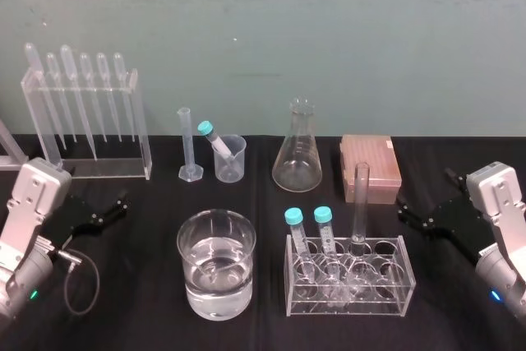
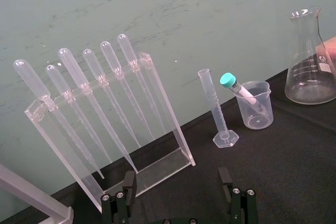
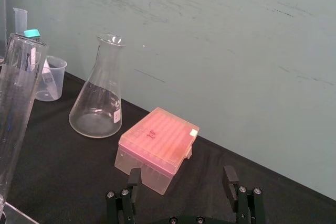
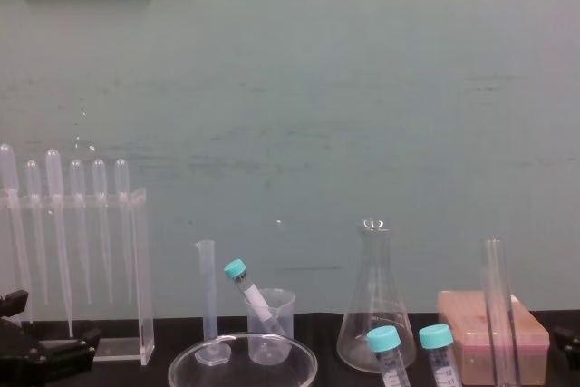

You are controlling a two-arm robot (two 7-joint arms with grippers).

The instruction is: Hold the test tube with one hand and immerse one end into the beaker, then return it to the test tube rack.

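Tube racked, both grippers empty, nothing lifted yet.

Nearest you, the beaker (image 1: 216, 265), about half full of clear liquid, sits just left of the test tube rack (image 1: 349, 281). The test tube (image 1: 360, 203) stands upright in a back hole, right of two teal-capped tubes (image 1: 308, 232). The left gripper (image 2: 177, 187) and right gripper (image 3: 181, 182) rest at the table's sides, well apart from the glassware, fingers spread with nothing between them. Farther back are the conical flask (image 1: 297, 158), the pink tip box (image 1: 371, 166) and the pipette stand (image 1: 86, 121). Expect the tube to be light, stiff, slick and easy to crack. Take it on the bare length above the rack, below the rim. Squeeze gently and draw it straight up.
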